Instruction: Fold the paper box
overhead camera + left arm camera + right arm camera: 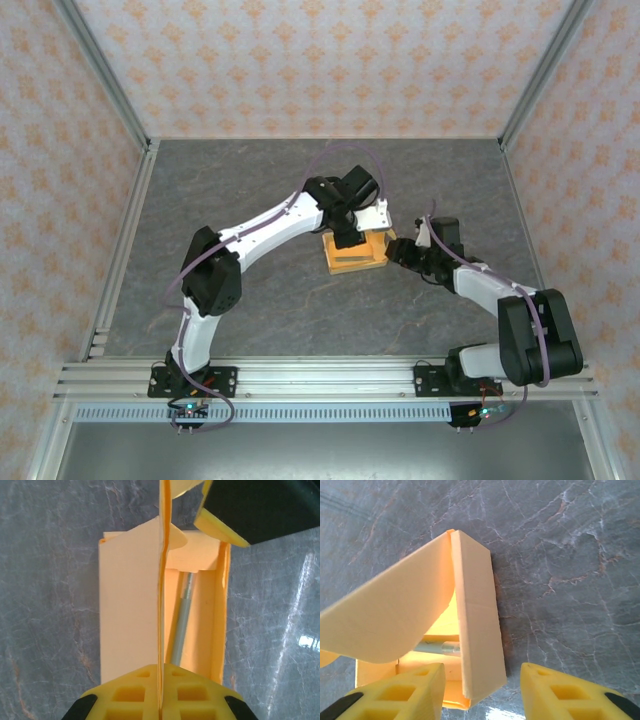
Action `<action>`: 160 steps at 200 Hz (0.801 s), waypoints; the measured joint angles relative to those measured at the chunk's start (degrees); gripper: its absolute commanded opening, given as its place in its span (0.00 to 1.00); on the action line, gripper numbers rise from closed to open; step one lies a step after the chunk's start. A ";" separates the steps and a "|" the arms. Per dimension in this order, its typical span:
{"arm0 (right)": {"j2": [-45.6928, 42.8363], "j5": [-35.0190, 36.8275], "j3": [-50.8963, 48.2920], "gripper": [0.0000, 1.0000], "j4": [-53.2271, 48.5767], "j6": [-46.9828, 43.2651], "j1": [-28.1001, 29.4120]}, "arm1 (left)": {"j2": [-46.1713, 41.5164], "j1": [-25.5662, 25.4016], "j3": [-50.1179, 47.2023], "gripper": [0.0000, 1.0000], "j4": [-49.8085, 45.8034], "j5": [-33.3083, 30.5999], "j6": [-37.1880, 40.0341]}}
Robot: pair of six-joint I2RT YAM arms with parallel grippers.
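Grey marbled bench (pixel 250 200). Found the paper box (pixel 352 252) mid-bench, half-folded. Pinched its upright flap (pixel 162 610) in left jaws; straddled a side panel (pixel 477 620) with right jaws apart. Probably needed flap tucked inward next.

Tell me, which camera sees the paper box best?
The left wrist view: it looks straight into the paper box, floor and walls clear. The right wrist view shows a flap and one side; the top view shows it small.
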 measured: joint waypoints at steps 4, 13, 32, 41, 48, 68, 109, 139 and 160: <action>0.00 0.02 0.00 0.44 0.07 -0.13 0.13 | 0.07 0.02 0.04 0.00 -0.17 0.15 0.07; 0.00 0.07 0.00 0.44 0.09 -0.42 0.59 | 0.15 0.04 0.11 0.00 -0.74 0.37 0.28; 0.17 0.31 0.00 0.43 0.28 -0.85 1.27 | 0.17 0.17 0.50 0.00 -1.66 1.07 0.61; 0.79 0.44 0.02 0.42 0.81 -0.98 1.40 | 0.17 0.39 0.81 0.00 -1.99 1.33 0.61; 1.44 0.42 0.00 0.41 1.31 -1.03 1.42 | 0.17 0.46 1.09 0.00 -2.23 1.51 0.61; 3.50 0.37 0.02 0.39 2.91 -0.98 1.51 | 0.33 0.96 2.21 0.00 -3.19 2.36 0.61; 5.22 -0.28 0.02 0.37 5.90 -1.01 2.19 | 2.32 2.32 7.19 0.00 -6.10 4.35 0.59; 6.43 -0.42 0.48 0.34 6.64 -1.07 3.56 | 4.48 2.67 10.05 0.00 -8.26 4.79 0.59; 7.56 0.31 1.20 0.30 6.47 -1.73 4.28 | 5.40 2.67 11.23 0.00 -9.62 5.14 0.61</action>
